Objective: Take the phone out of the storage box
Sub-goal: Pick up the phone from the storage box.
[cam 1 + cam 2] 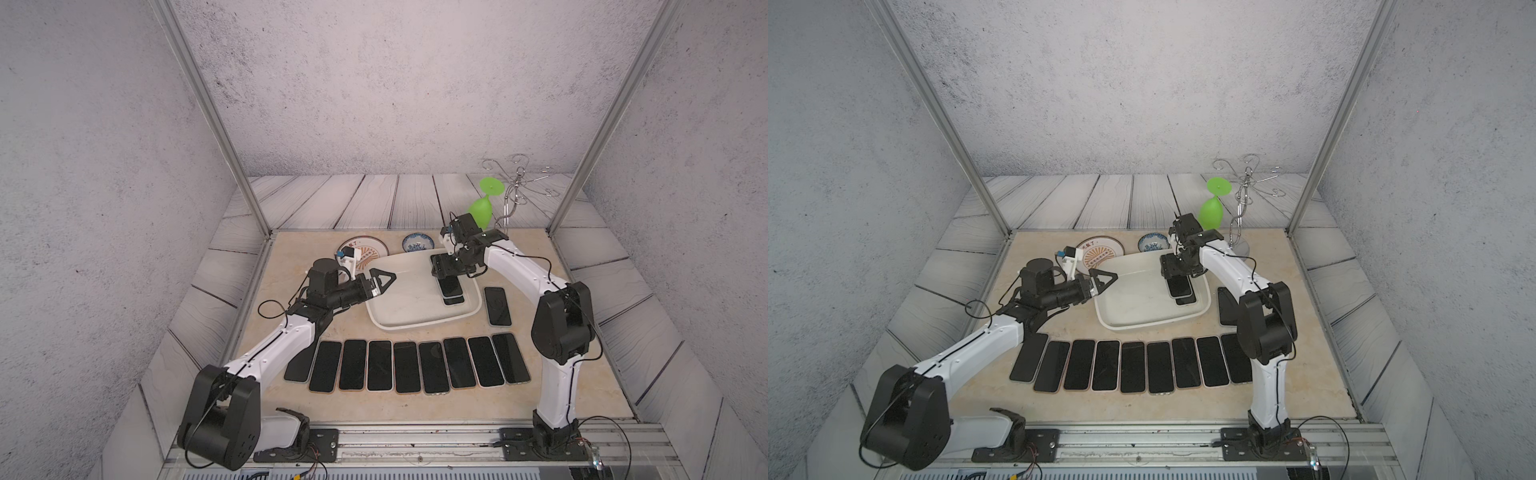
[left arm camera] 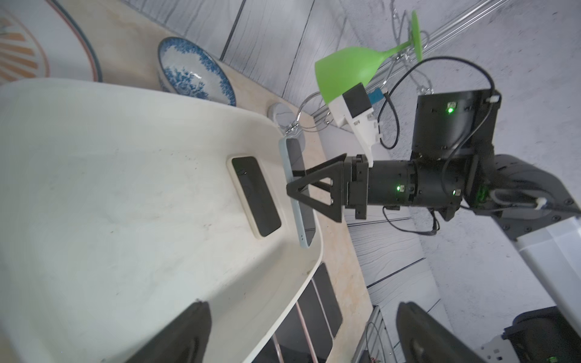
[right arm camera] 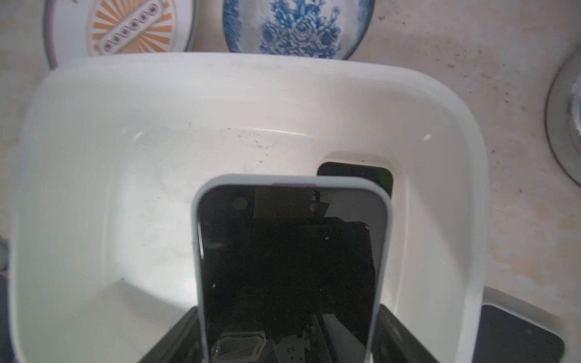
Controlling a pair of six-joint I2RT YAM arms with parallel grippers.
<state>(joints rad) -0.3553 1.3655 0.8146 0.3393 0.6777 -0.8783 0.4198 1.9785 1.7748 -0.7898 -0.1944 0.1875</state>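
White plastic storage box [image 1: 415, 326]: shallow, round-cornered, centre of frame on the beige stone surface [image 1: 415, 407].
Pale blue-cased black phone [image 3: 289, 267]: raised over the box floor, right of centre.
Right end effector [image 1: 446, 274]: clamped on that phone's edges.
Cream-cased phone [image 2: 256, 196]: flat inside the box, beneath.
Left end effector [image 1: 383, 280]: jaws wide apart at the box's left rim.

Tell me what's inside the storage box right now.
Two phones: a blue-cased phone held at a tilt in the right pincer, and a cream-cased phone flat on the storage box floor. Whatever lies under them is covered.
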